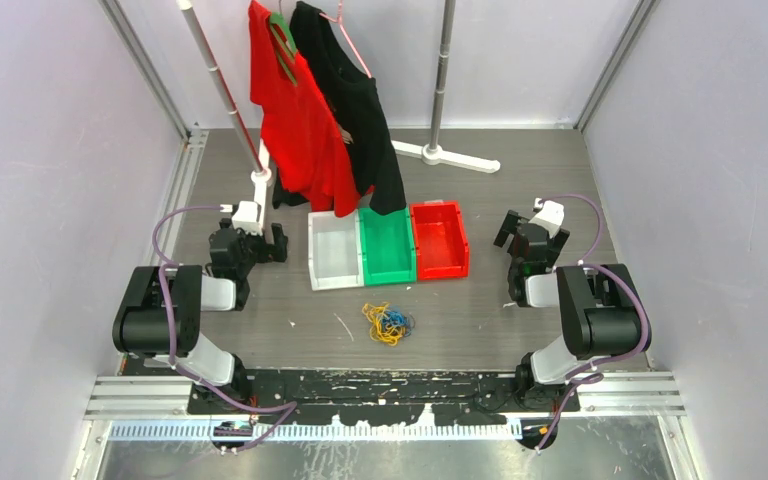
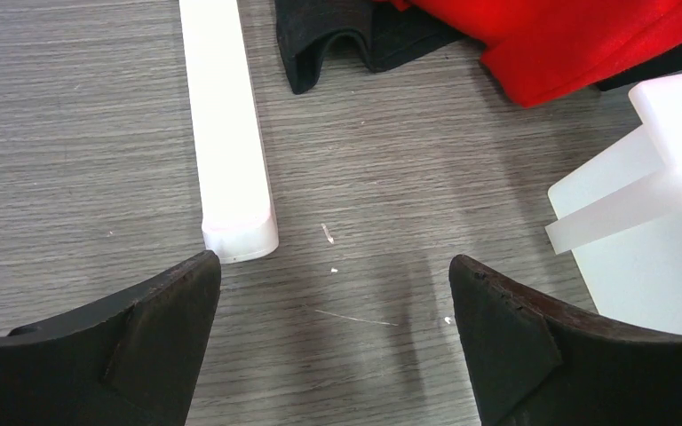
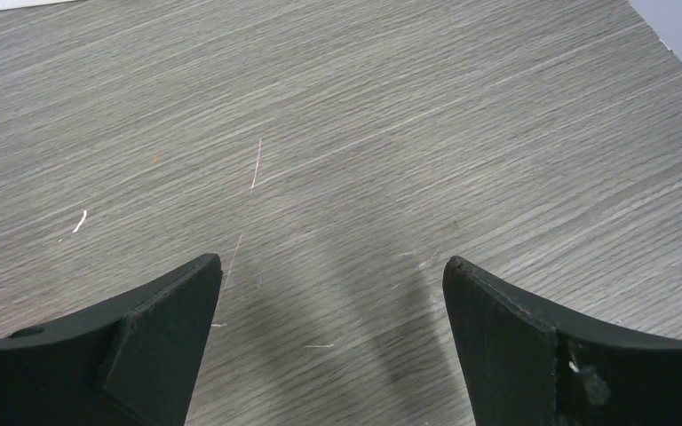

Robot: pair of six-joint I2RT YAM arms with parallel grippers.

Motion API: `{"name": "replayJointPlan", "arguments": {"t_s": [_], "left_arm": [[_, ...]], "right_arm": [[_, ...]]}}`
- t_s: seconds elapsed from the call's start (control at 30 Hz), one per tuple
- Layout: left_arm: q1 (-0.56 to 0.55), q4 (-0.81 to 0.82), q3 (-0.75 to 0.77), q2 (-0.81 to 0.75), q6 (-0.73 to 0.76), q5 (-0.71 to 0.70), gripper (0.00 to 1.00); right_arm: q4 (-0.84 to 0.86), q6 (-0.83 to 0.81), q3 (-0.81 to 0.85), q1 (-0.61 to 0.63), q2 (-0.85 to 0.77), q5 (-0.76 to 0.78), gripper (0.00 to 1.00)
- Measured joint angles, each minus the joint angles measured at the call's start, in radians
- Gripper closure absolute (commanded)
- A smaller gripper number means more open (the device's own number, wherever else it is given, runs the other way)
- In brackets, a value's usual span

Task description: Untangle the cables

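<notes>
The cables (image 1: 387, 323) lie in a small tangled bunch of yellow-orange, blue and black cords on the wooden table, near the front middle, just in front of the bins. My left gripper (image 1: 250, 238) rests far to the left of the bunch. In its wrist view the left gripper (image 2: 335, 266) is open over bare table with nothing between the fingers. My right gripper (image 1: 532, 232) sits far to the right of the bunch. Its wrist view shows the right gripper (image 3: 333, 264) also open over bare wood. Neither wrist view shows the cables.
A white bin (image 1: 332, 262), a green bin (image 1: 388, 262) and a red bin (image 1: 440, 245) stand in a row behind the cables. A red shirt (image 1: 295, 120) and a black shirt (image 1: 355, 100) hang over them. The rack's white foot (image 2: 226, 133) lies ahead of my left gripper.
</notes>
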Motion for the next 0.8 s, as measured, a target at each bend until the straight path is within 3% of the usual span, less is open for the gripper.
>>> {"name": "replayJointPlan", "arguments": {"t_s": [0.5, 0.6, 0.67, 0.8], "left_arm": [[0.000, 0.000, 0.000, 0.000, 0.000, 0.000, 0.00], [0.001, -0.034, 0.008, -0.010, 0.002, 0.003, 0.01], [0.002, -0.134, 0.048, -0.034, 0.004, 0.005, 0.01], [0.004, -0.396, 0.227, -0.079, 0.035, 0.029, 0.01]], "right_arm": [[-0.013, 0.005, 0.004, 0.000, -0.004, 0.012, 0.00], [-0.197, 0.050, 0.084, 0.000, -0.041, 0.097, 0.00], [-0.354, 0.079, 0.196, -0.001, -0.058, 0.139, 0.00], [-0.487, 0.148, 0.274, -0.002, -0.161, 0.131, 0.00]]}}
